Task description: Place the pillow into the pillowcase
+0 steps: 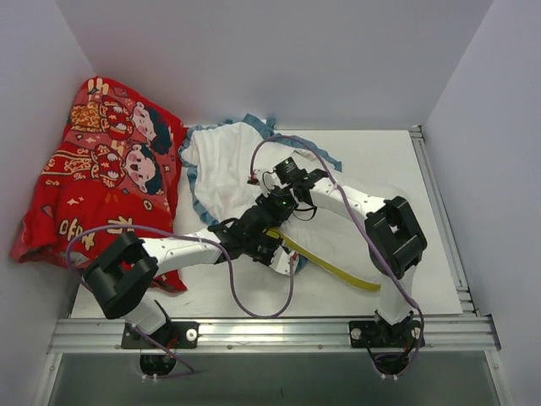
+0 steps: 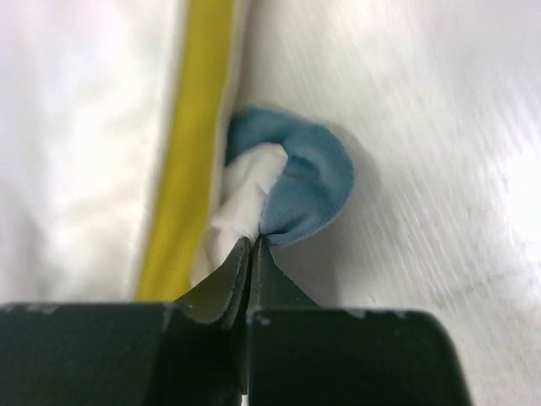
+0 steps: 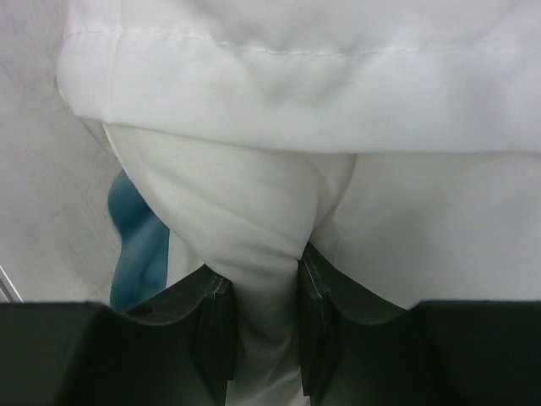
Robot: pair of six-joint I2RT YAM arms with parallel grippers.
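Observation:
The pillowcase lies white side out at the back centre, with its blue ruffled trim round it. The white pillow with yellow piping lies to its right, under both arms. My left gripper is shut on the pillowcase's blue trim and a bit of white cloth, its tips right beside the piping. My right gripper is shut on a bunched fold of the pillow, just below the pillowcase's stitched hem. Blue trim shows at its left.
A red cartoon-figure cloth is heaped at the left against the wall. White walls close in the back and both sides. A metal rail runs along the near edge, another along the right side.

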